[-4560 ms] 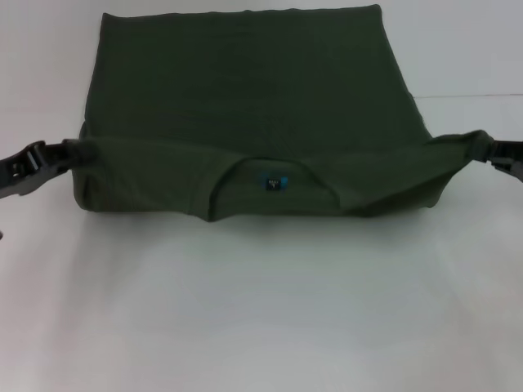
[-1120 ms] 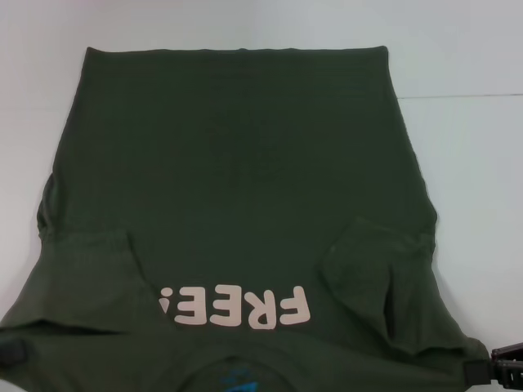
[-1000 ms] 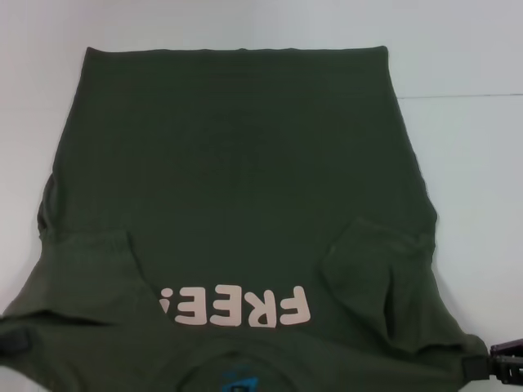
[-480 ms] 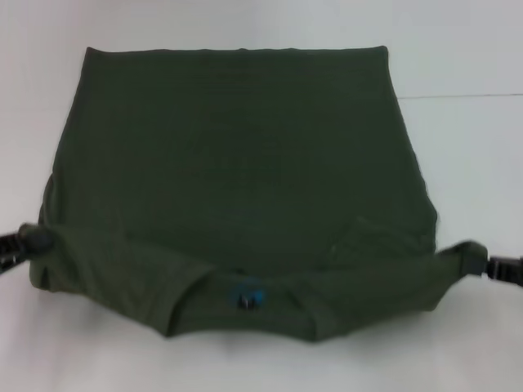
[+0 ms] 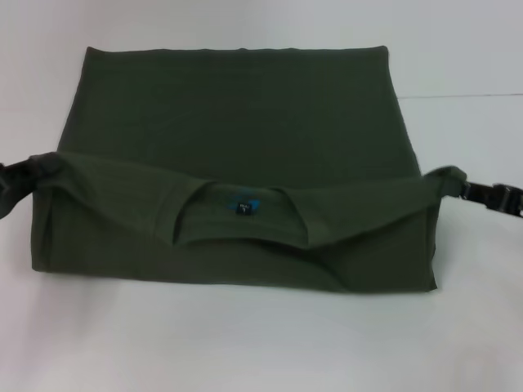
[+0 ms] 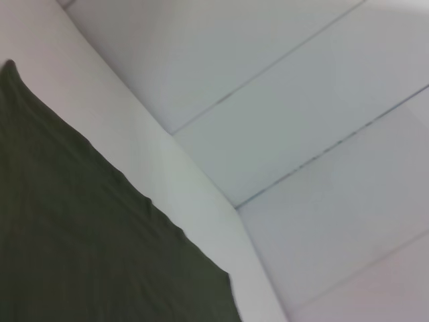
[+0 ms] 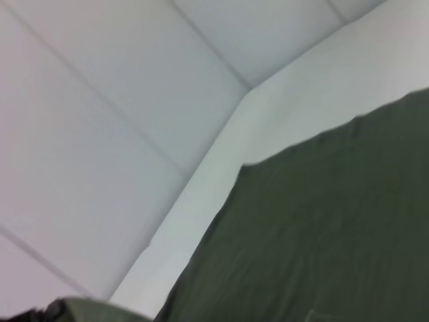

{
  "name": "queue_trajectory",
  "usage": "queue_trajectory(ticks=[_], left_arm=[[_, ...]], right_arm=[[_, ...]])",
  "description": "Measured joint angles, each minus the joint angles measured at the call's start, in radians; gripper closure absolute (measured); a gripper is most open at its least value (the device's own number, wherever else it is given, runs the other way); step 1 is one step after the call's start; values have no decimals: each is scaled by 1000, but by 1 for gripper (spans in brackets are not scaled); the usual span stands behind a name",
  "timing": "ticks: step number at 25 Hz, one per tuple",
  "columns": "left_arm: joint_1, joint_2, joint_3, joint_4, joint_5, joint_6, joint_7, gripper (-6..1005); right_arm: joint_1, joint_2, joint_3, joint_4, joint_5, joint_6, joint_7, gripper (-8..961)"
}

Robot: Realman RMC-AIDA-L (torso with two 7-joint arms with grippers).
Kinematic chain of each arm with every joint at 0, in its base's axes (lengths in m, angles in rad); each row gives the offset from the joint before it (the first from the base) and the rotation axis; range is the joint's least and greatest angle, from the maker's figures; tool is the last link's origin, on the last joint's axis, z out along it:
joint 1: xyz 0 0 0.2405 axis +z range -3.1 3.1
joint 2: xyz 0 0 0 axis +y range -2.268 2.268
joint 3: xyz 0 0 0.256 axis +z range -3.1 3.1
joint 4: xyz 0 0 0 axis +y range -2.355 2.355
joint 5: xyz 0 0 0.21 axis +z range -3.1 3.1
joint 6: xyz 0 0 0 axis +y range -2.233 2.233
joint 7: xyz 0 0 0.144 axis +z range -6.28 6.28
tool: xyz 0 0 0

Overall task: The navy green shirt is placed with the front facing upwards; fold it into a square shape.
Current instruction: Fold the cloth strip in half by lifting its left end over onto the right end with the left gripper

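Two grippers, left gripper (image 5: 37, 167) and right gripper (image 5: 452, 181), each clench a shoulder corner of the navy green shirt (image 5: 237, 114) on the white table (image 5: 245, 343), collar edge raised. Carrying both corners level toward the far hem should keep the fold square.

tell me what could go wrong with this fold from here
1. The left claw and right claw each pinch only a corner of the navy green shirt; a slip would probably drop that side.
2. The folded-over edge sags at the collar, so it may land creased.
3. The right corner looks lower than the left, so the fold could set down skewed.
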Motion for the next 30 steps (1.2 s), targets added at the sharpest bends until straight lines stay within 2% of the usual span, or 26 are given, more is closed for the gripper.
queue_trajectory(ticks=[5,10,13,15,21,30], left_arm=[[-45,-25,-3,-43,-19,-117,74,935],[-88,-57,0,-63,-41,-225,138,934],[-99,-64,2,-75,-51,-253,163,934],[-114,-72,2,-89,-55,-287,189,934],[-128,-89,2,-101,-80,-334,227,934],[-135,-104,4,-137,-172,-382,299,934]], right_arm=[[41,41,-3,0,50,155,-3,921],[74,63,-8,1,67,289,-10,920],[92,73,-8,2,74,349,-20,920],[108,87,-8,2,77,398,-33,920],[131,103,-11,4,79,475,-53,921],[141,104,-12,35,115,558,-81,920]])
